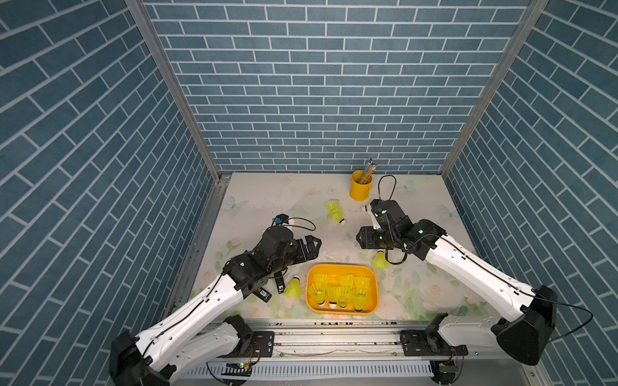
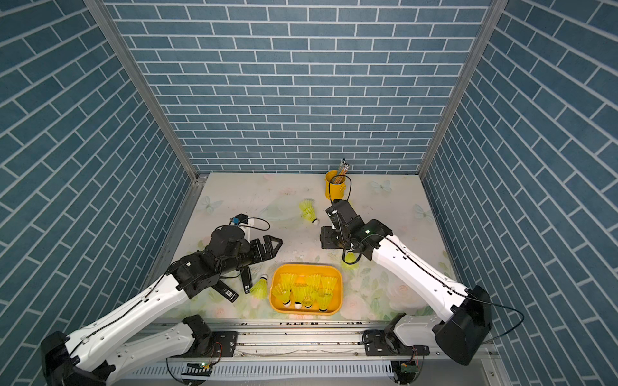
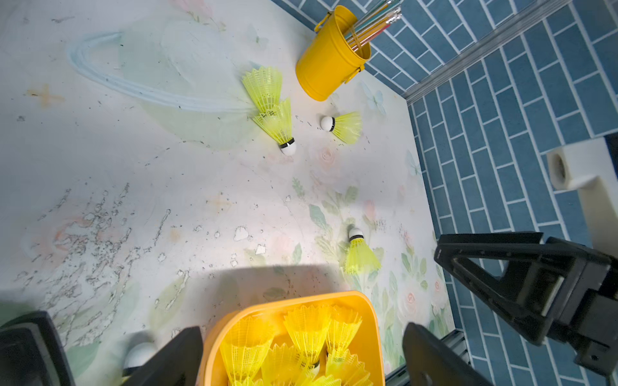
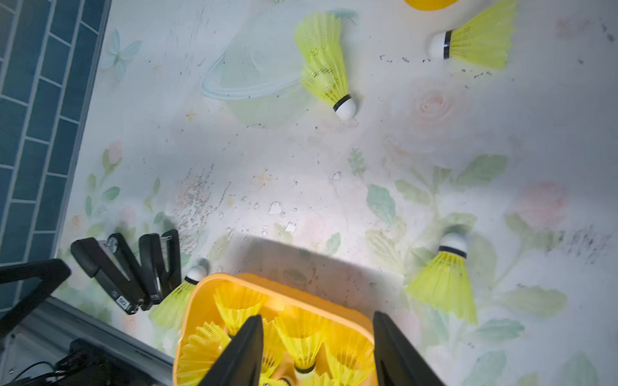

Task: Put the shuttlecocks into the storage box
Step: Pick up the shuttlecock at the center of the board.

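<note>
The shuttlecocks (image 1: 337, 290) are featherlight plastic cones. Each has a thin, springy lattice skirt that looks easy to crush and a firm, rounded white tip ringed by a dark band. I judge the sound hold to be across the tip or the narrow neck just behind the band, with light pressure. A pinch on the wide skirt would likely buckle it or let it spring free.

Several lie packed together in the storage box (image 1: 334, 269), which sits just under the fingertips of both grippers. The right gripper (image 4: 317, 315) hovers over the box with its jaws partly apart and nothing between them. The left gripper (image 3: 301, 327) has its jaws spread wide, also empty.

Others are loose on the table (image 1: 267, 200):
- One shuttlecock (image 4: 444, 280) rests just beside the right gripper and is the nearest to it.
- A nested pair (image 4: 326, 67) lies well ahead of it.
- A single one (image 4: 478, 40) lies on its side farther off, near the pencil cup (image 1: 360, 185).
- Another (image 1: 293, 287) sits just beside the box wall on the left gripper's side, next to two black staplers (image 4: 127, 270)
</note>
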{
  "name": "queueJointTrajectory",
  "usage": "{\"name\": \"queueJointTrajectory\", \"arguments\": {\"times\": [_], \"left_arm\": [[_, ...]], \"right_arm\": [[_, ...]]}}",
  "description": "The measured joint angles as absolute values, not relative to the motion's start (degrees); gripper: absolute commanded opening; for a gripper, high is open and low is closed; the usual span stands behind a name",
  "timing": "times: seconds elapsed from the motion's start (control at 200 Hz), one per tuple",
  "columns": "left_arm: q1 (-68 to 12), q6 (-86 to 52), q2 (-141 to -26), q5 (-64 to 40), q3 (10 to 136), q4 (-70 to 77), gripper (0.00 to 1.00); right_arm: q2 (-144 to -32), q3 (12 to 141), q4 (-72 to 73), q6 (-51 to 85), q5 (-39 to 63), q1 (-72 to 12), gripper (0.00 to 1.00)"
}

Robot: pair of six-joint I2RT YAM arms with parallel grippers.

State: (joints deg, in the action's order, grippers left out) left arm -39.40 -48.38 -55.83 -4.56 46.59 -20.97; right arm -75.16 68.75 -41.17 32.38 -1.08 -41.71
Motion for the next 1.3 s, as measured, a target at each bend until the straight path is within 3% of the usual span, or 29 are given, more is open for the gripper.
{"name": "queueJointTrajectory", "arguments": {"times": [0.33,0.71,1.3], "left_arm": [[-31.64,-45.21,-64.2,-10.48,46.59,-14.48,1.0],[-30.68,-42.78,-74.83,-13.39,46.59,-7.7,0.99],[-29.74,-41.3,-89.54,-14.92,50.24,0.73,0.97]], "right_arm": [[-82.74,70.24,-35.92,18.44,2.39,-33.01,0.56],[-94.41,71.11,-27.59,5.89,1.13,-31.77,0.58],[-115.44,85.27,-24.95,-1.43,7.64,-30.3,0.59]]}}
